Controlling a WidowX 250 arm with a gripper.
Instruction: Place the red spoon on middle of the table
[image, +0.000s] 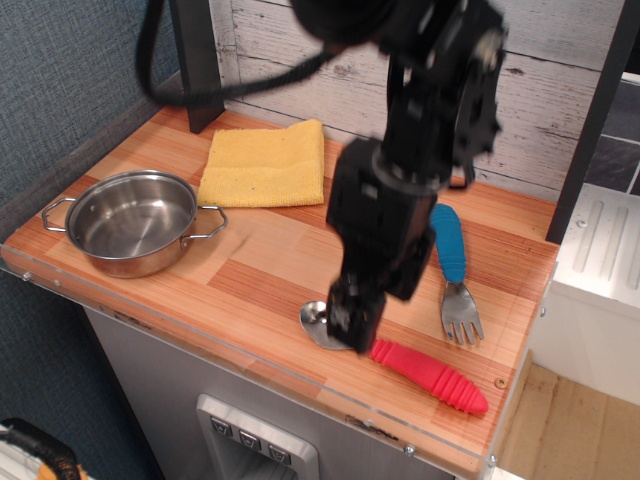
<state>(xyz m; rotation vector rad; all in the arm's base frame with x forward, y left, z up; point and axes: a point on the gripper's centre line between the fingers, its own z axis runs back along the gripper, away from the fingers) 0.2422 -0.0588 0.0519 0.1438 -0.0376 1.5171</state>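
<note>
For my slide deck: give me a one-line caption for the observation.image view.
Gripper hangs low over the bowl end of the red spoon near the table's front edge.
</note>
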